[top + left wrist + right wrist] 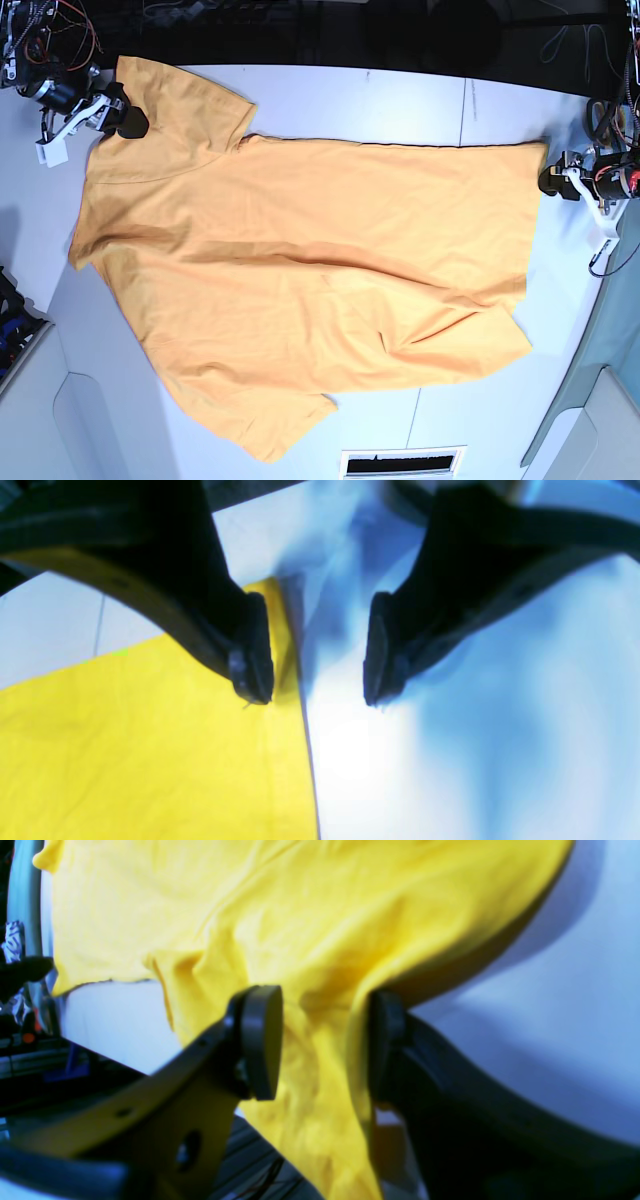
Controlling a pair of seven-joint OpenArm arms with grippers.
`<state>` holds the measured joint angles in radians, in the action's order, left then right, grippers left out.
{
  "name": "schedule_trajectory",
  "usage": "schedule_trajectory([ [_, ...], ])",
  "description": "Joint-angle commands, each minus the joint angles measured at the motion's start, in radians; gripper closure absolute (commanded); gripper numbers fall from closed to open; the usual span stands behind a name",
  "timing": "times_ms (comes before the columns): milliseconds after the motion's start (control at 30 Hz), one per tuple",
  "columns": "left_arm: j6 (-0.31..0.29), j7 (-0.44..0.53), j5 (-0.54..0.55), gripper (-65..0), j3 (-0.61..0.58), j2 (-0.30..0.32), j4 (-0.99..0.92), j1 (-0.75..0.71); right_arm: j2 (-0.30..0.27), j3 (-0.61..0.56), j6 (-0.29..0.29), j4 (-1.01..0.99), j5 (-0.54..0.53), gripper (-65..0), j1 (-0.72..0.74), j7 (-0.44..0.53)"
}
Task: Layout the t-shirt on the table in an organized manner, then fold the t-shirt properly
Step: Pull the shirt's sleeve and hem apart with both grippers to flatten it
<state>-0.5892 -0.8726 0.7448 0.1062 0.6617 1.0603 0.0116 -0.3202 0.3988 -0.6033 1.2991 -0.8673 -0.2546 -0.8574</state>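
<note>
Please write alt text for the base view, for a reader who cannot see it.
An orange t-shirt lies spread, somewhat wrinkled, across a white table. One end effector sits at its upper-left sleeve, the other at its upper-right hem corner.

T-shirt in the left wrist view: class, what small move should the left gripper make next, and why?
Probably lower and close the left gripper on the cloth edge. Its jaws stand open astride the edge of the t-shirt, one finger over cloth and the other over the bare table. The base view shows creases that a pull might smooth.
</note>
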Motion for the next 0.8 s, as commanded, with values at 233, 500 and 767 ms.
schedule_trajectory([
  [233, -0.088, -0.041, 0.07, -33.1, 0.006, 0.02, 0.008, -0.02, 0.005, -0.002, 0.012, 0.008, 0.037, -26.7, -0.006, -0.042],
  [500, -0.109, -0.108, 0.158, -33.1, 0.006, 0.019, 0.008, -0.029, 0.005, -0.002, 0.012, 0.008, 0.036, -11.6, -0.006, -0.045],
  [767, -0.109, -0.106, 0.157, -14.9, 0.005, -0.023, 0.008, -0.029, 0.005, -0.002, 0.013, 0.008, 0.029, 0.0, -0.006, -0.045],
])
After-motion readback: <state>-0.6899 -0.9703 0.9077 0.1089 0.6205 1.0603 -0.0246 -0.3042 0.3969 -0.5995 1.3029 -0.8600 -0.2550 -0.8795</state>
